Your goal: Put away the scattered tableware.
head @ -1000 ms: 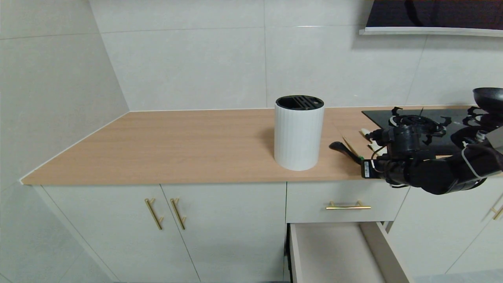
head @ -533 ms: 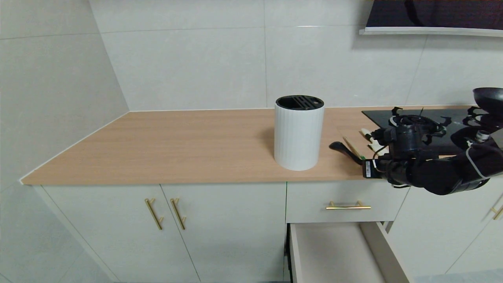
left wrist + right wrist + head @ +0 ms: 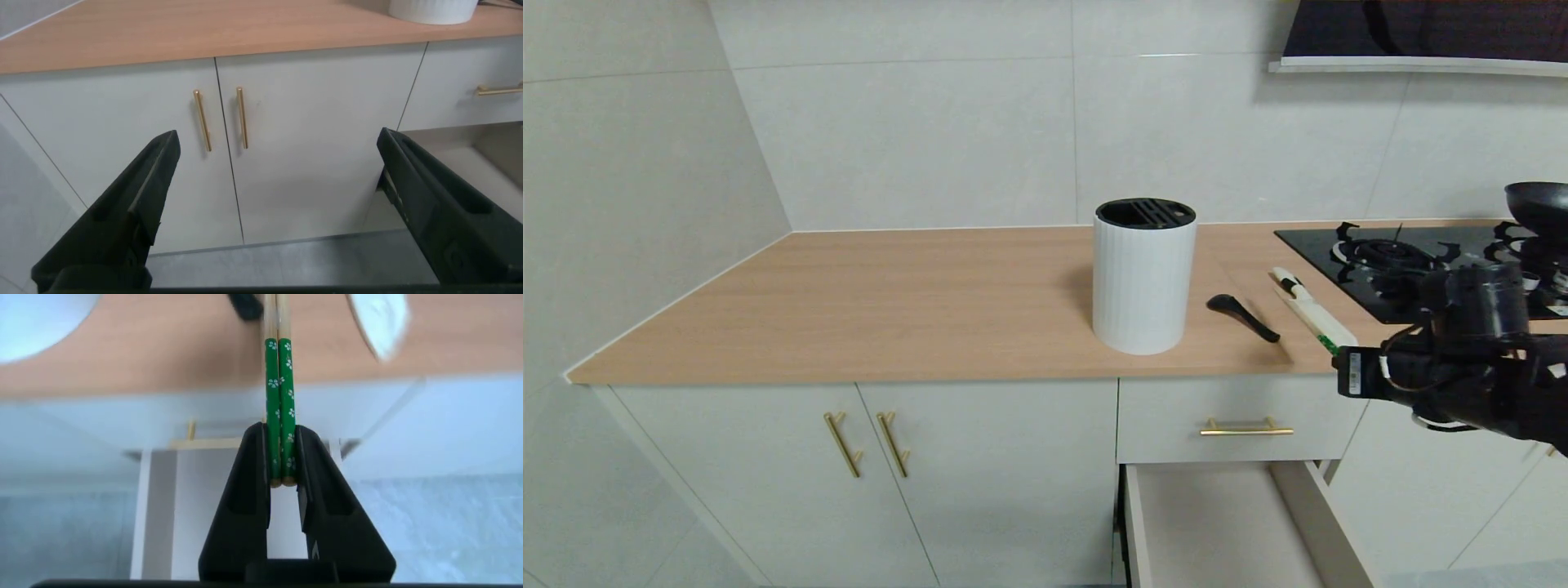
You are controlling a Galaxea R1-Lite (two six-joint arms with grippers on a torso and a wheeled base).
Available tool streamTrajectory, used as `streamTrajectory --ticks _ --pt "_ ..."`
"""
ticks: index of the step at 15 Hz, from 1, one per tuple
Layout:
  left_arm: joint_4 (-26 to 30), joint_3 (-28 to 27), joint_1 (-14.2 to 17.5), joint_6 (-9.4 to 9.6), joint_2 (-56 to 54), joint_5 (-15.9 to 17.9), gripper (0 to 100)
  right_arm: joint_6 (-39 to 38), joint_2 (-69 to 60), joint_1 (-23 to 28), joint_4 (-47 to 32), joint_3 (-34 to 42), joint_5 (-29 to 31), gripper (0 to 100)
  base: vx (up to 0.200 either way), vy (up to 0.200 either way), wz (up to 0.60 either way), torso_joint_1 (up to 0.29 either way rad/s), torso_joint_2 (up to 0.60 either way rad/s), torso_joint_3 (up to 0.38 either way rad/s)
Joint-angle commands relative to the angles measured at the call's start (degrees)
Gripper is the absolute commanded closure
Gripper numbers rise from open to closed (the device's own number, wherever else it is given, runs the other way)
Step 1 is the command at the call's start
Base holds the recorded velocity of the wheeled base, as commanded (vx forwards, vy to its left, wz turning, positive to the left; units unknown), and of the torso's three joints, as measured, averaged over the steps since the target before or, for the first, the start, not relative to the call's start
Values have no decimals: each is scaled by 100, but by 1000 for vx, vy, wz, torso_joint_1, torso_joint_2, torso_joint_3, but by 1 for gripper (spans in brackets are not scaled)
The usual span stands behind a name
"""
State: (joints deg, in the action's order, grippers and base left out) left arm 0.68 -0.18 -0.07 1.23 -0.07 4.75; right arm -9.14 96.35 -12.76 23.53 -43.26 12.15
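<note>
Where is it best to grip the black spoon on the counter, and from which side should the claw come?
Probably grip the black spoon at its thin handle, coming from above and closing across it. It lies flat on the counter, handle towards the front edge, free of the white holder.

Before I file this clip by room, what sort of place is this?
Most likely a home kitchen: a light wooden countertop over white cabinets with gold bar handles, a black gas hob and a white ribbed cylindrical utensil holder.

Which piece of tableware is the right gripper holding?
The green-tipped chopsticks, clamped in its jaws; the black spoon and white utensil lie free on the counter.
</note>
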Motion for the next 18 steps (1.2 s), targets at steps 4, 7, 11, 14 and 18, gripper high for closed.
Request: streamTrajectory --ticks 4,7,11,14,18 --pt "2 1 -1 0 7 -1 0 343 -1462 -7 -243 855 -591 100 0 0 0 0 0 0" --pt "2 1 -1 0 7 -1 0 387 -1804 -16 -305 978 -732 100 0 0 0 0 0 0" --pt "2 1 -1 0 7 -1 0 906 -2130 -24 -929 1118 -1514 100 0 0 0 0 0 0" --pt "2 1 -1 0 7 -1 0 1081 -2261 -200 -1386 1154 -1901 100 0 0 0 0 0 0" --pt "2 1 -1 0 7 -1 0 1090 -2235 -622 -1500 1312 -1945 100 0 0 0 0 0 0"
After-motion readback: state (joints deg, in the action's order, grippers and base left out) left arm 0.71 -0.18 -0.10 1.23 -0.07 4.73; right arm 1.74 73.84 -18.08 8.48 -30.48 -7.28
